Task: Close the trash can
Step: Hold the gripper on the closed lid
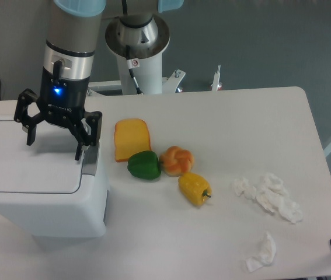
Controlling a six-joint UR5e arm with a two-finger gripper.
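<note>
- We judge the closing step to be at its end: the flat hinged lid point(28, 163) of the large boxy white plastic trash can point(42, 192) lies level on the bin, with no gap that we can make out along its edge.
- The black two-finger claw point(54, 149) hangs over the lid with its fingers spread wide and nothing between them; whether the tips touch the lid we cannot tell.
- The trash can sits at the 9 o'clock edge of the white tabletop point(241, 134), directly beneath the claw. The claw's one fingertip is near the lid's 12 o'clock part, the other just by the grey push tab point(90, 158) at the lid's 3 o'clock side.
- In our judgement the next move calls for little: either a light downward press near the grey tab to be sure the lid latches, or a straight lift clear of the bin, without catching the tab.
</note>
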